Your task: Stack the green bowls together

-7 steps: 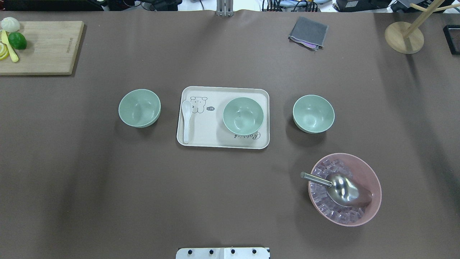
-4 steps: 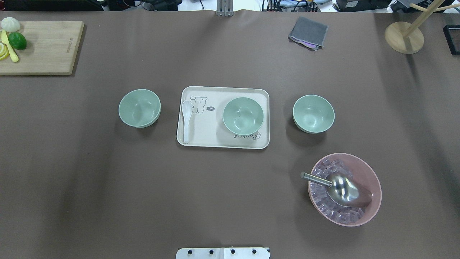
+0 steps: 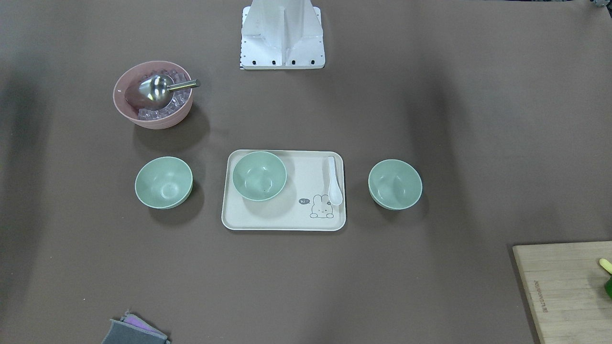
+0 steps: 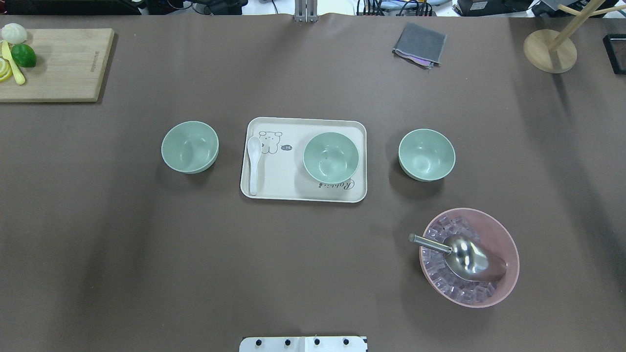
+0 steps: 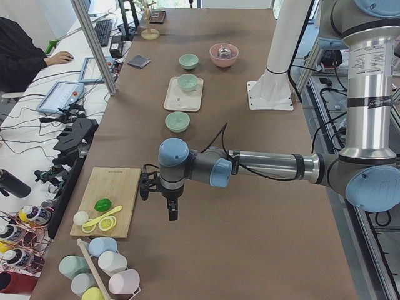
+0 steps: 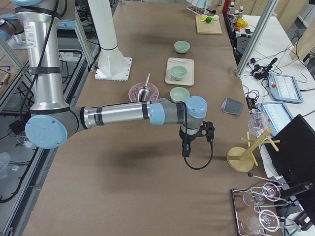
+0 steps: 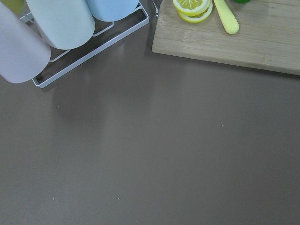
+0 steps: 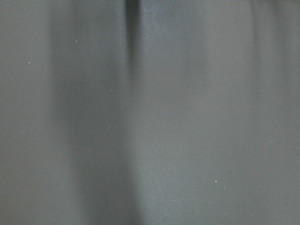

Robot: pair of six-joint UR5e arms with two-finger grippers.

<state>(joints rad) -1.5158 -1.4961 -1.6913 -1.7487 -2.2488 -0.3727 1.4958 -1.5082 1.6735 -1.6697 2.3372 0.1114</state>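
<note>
Nothing stacked yet; the step in hand reads as the opening approach. All bowls sit upright in a row on the bench (image 4: 293,274), well apart: left green bowl (image 4: 190,146), middle green bowl (image 4: 331,157) on the tray (image 4: 281,178), right green bowl (image 4: 426,154). Left pincer (image 5: 172,211) hangs near the cutting board (image 5: 115,190) and right pincer (image 6: 186,147) near the wooden stand (image 6: 242,158). Whether either is released or clenched cannot be told. Next move likely needs one arm brought over an outer bowl's rim.
</note>
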